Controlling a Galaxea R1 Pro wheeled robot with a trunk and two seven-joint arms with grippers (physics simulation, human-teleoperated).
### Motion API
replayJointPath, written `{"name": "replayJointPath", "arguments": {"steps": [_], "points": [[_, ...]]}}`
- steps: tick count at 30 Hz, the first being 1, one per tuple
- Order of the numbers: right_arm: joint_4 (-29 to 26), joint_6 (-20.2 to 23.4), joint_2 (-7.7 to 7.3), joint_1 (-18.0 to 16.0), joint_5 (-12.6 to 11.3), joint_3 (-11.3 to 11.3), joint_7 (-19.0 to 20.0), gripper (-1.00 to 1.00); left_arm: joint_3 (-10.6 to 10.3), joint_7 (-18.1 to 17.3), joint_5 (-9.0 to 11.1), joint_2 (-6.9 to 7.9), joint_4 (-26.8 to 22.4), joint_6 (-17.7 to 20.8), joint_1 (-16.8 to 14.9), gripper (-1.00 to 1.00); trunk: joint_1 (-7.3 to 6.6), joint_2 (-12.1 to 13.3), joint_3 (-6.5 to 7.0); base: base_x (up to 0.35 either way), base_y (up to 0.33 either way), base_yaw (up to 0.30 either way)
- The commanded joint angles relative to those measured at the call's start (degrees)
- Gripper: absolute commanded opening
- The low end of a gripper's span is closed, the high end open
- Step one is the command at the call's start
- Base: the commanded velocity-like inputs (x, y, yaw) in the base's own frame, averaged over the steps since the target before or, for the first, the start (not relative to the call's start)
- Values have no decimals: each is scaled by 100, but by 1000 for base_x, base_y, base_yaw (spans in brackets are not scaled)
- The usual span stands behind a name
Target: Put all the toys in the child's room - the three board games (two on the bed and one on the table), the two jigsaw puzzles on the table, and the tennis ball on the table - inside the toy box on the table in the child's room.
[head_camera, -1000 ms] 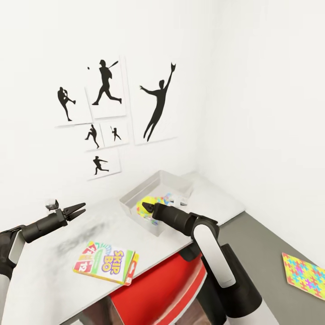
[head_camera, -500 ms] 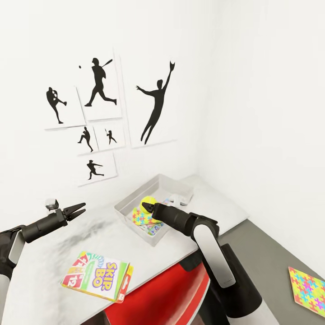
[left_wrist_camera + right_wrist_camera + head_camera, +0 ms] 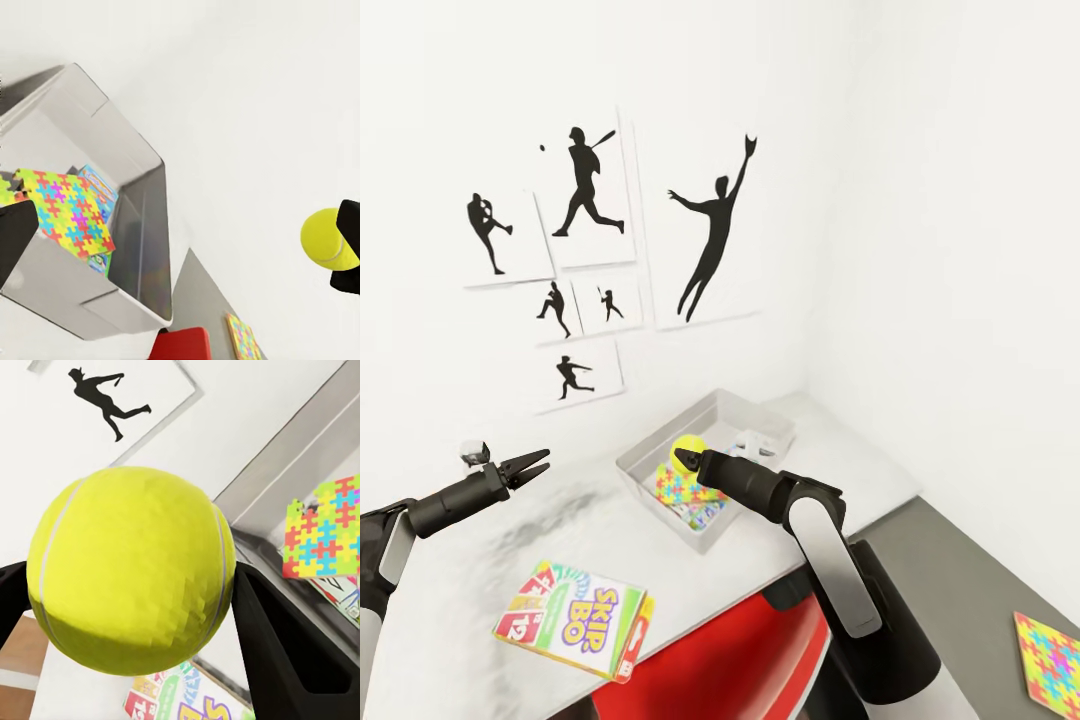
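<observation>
Since a second ago my head camera panned, so everything shifted in frame; the right end effector (image 3: 682, 459) with the tennis ball (image 3: 689, 449) stays over the toy box (image 3: 645, 468). It's clamped on the ball. Left end effector (image 3: 532, 465) hangs wide open, empty, well away from the box. To do this well, I'd lower into the box before releasing, so the ball can't bounce out. Count: one ball, one puzzle in box (image 3: 688, 489), one puzzle (image 3: 1052, 660) on the grey shelf, one Skip-Bo carton (image 3: 576, 617) on the counter (image 3: 470, 570).

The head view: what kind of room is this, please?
Probably a child's room or playroom: baseball-player silhouette prints hang on the white wall, a Skip-Bo game carton lies on the pale desk, and a grey bin holds a colourful jigsaw puzzle.
</observation>
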Motion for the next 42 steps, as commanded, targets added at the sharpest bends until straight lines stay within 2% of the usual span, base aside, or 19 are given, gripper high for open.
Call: {"name": "replayJointPath", "arguments": {"steps": [1, 22, 42], "points": [[-6, 4, -2, -7, -76, 1, -71, -100, 2, -14, 10, 1, 1, 58, -5, 100, 5, -13, -13, 159, 42, 1], [-6, 2, 0, -7, -76, -1, -71, -100, 2, -14, 10, 0, 1, 58, -5, 100, 5, -13, -13, 74, 4, 0], [-6, 15, -2, -8, -55, -35, -86, -100, 2, -14, 10, 1, 1, 56, -5, 100, 5, -13, -13, 2, 0, 0]]}}
